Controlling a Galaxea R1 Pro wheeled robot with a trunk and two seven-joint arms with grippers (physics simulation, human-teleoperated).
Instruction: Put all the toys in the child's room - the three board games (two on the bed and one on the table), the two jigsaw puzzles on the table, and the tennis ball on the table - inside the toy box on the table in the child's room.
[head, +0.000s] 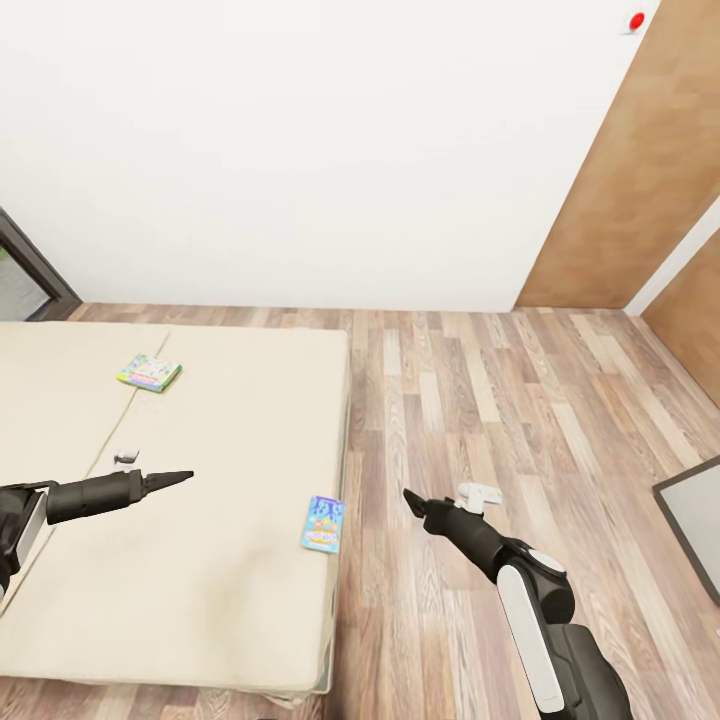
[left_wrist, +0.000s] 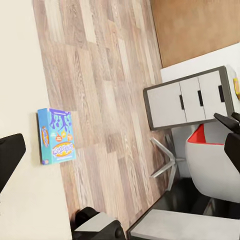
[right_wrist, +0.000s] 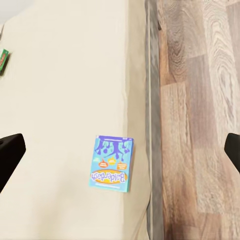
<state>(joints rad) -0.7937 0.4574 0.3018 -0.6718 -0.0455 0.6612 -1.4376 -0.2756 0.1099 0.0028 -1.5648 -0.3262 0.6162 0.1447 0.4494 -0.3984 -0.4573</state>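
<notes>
Two board games lie on the beige bed (head: 200, 600). The small blue one (head: 323, 523) rests near the mattress's right edge, also seen in the wrist views (left_wrist: 56, 136) (right_wrist: 111, 163). The green-edged multicolour one (head: 148, 372) lies farther back (right_wrist: 2, 60). My left gripper (head: 180, 477) hovers over the middle of the mattress, left of the blue box, open and empty. My right gripper (head: 410, 497) hangs over the floor just right of the bed edge, open and empty, pointing toward the blue box. The table is only partly in view; the toy box and tennis ball are out of view.
Wood floor (head: 500, 400) stretches right of the bed to a white wall and brown panels (head: 640, 180). A grey-edged flat surface (head: 695, 525) pokes in at the right. The left wrist view shows a grey drawer unit (left_wrist: 190, 97) and a red-and-white chair (left_wrist: 210, 160).
</notes>
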